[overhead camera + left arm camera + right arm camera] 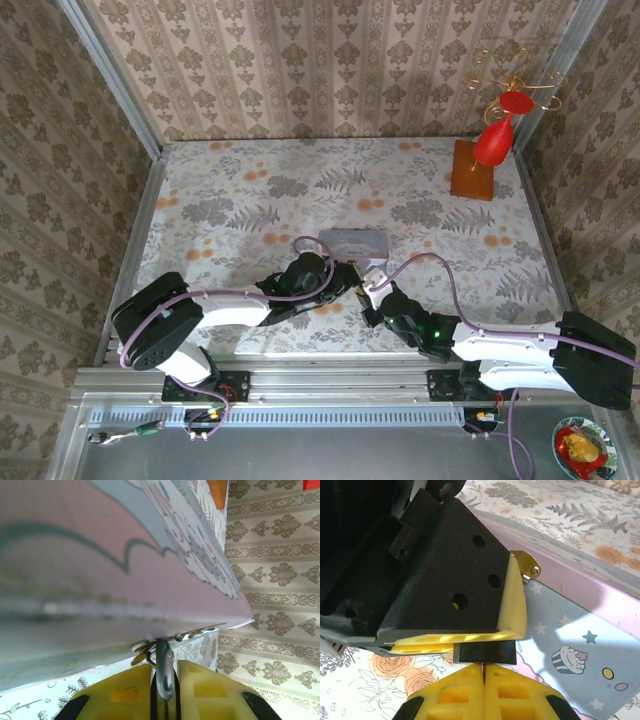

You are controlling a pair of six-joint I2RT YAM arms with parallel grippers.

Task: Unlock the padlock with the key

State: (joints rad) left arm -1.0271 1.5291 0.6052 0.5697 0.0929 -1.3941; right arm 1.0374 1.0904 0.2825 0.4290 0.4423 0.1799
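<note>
The padlock's black blocky body (pixel 484 652) sits just in front of my right gripper (pixel 484 669). That gripper is shut, its yellow tips pinched on a thin dark sliver of the key at the lock's underside; the rest of the key is hidden. My left gripper (pixel 165 669) is shut on the padlock's silvery metal part (pixel 164 680), right under the edge of the pale lilac tin (pixel 100 580). Its yellow finger (pixel 512 605) lies across the lock's top, beside the tin's brass hasp (pixel 529 567). From above, both grippers (pixel 350 282) (pixel 370 297) meet at the tin's (pixel 352 240) near edge.
A red ornament on a wooden block (pixel 473 168) stands at the back right of the floral tablecloth (pixel 230 200). Papered walls close in three sides. A small plate of food (pixel 583 448) lies beyond the near rail at the bottom right.
</note>
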